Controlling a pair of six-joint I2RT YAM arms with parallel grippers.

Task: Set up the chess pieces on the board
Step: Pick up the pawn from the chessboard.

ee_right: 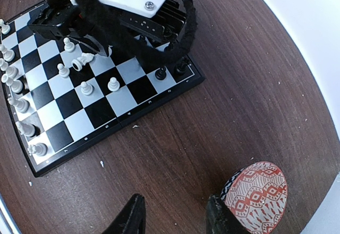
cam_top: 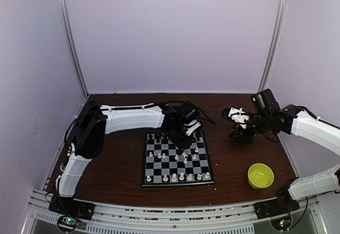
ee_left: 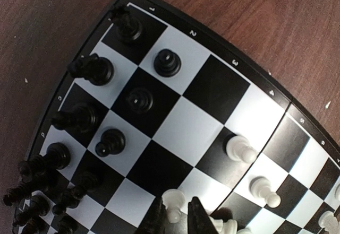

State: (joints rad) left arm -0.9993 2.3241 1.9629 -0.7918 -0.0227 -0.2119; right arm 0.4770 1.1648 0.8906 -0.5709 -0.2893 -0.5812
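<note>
Dark wooden surface [cam_top: 122, 159], pale lilac walls on three sides. At its middle, lying flat and square to the near edge, the board [cam_top: 178, 184], black rim all round. On it, the chess pieces [ee_left: 167, 63]: black ones crowded along the far rows, with gaps; white ones lined along the nearest row; several more white pawns loose across the middle ranks, in no straight line.

Judging by that layout, well into the job but not finished, with the white pawns as the step in hand.

Over the far middle of the board, the left tool [ee_left: 177, 219], jaws narrow, one fingertip either side of a white pawn [ee_left: 173, 199]. Touching it or just apart: cannot tell, so no saying whether gripped yet. A larger white piece, lying on its side, and another white pawn just beside on the right.

Next, probably: complete the pinch low on the pawn, lift straight up clear of those neighbours, carry toward the near side, and set down upright on a bare square in the row just ahead of the white line. Tiny, light pieces packed close together, so easily toppled by a sideways brush; worth a slow, vertical approach and release.

Well right of the board, the right tool [ee_right: 172, 218], about half open and holding nothing, above bare wood just beside a red-patterned bowl [ee_right: 257, 197]. Nearer, toward the right near corner, a yellow-green bowl [cam_top: 261, 175]. Pale crumbs [ee_right: 101, 163] on the wood by the board's rim.
</note>
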